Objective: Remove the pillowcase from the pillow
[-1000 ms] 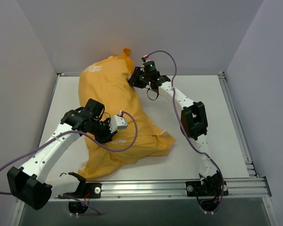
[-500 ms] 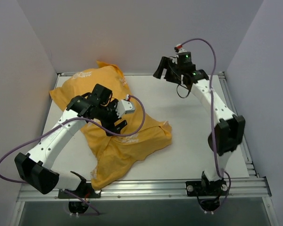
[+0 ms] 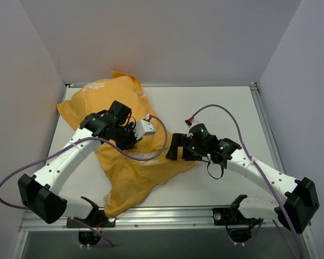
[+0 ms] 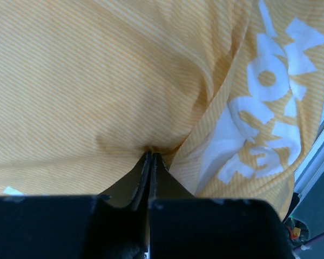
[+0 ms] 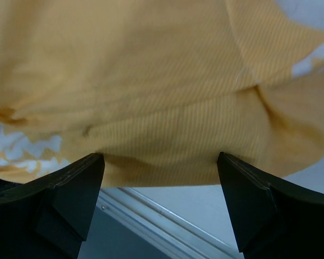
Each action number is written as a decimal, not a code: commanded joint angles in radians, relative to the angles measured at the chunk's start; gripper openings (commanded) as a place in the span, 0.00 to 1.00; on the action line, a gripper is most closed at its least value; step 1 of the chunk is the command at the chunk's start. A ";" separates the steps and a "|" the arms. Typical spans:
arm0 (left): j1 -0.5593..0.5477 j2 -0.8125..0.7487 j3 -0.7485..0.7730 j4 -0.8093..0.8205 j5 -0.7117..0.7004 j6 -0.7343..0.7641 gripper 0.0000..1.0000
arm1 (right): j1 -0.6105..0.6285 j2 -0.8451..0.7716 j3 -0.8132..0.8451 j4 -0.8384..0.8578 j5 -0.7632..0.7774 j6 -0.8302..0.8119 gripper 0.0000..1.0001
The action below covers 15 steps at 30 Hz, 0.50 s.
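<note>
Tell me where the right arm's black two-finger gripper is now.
In the top view the right gripper is near the middle of the white table, jaws open, at the right edge of the crumpled orange-yellow fabric pillowcase.

The top view looks steeply down from above and behind the arm bases toward the far wall. It is far enough off to take in the whole desk [image 3: 227, 113], both arms and all of the pillowcase [image 3: 100, 100]. The left wrist camera rides just behind the left pincer [image 4: 149, 157] and looks along it, so near that orange cloth fills its frame, with white lettering at the right. The right wrist camera likewise looks out past the right pincer [image 5: 161, 157], slightly farther from the cloth, catching a strip of desk and a metal rail [image 5: 151, 213] beneath. All three views share the pillowcase; only the top view shows both pincers.
</note>
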 commanded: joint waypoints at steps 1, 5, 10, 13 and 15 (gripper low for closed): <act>-0.001 -0.008 0.027 0.028 0.018 -0.018 0.02 | 0.072 -0.092 -0.102 0.018 0.046 0.153 0.91; 0.032 -0.006 0.037 0.103 -0.031 -0.107 0.02 | 0.120 -0.146 -0.253 0.102 0.041 0.253 0.91; 0.123 0.005 0.105 0.188 -0.112 -0.270 0.02 | 0.053 -0.142 -0.342 0.260 0.055 0.247 0.33; 0.201 -0.014 0.156 0.202 -0.101 -0.377 0.02 | -0.136 -0.065 -0.296 0.334 0.014 0.139 0.00; 0.247 -0.038 0.159 0.206 -0.039 -0.414 0.02 | -0.251 -0.017 -0.245 0.387 -0.093 0.092 0.00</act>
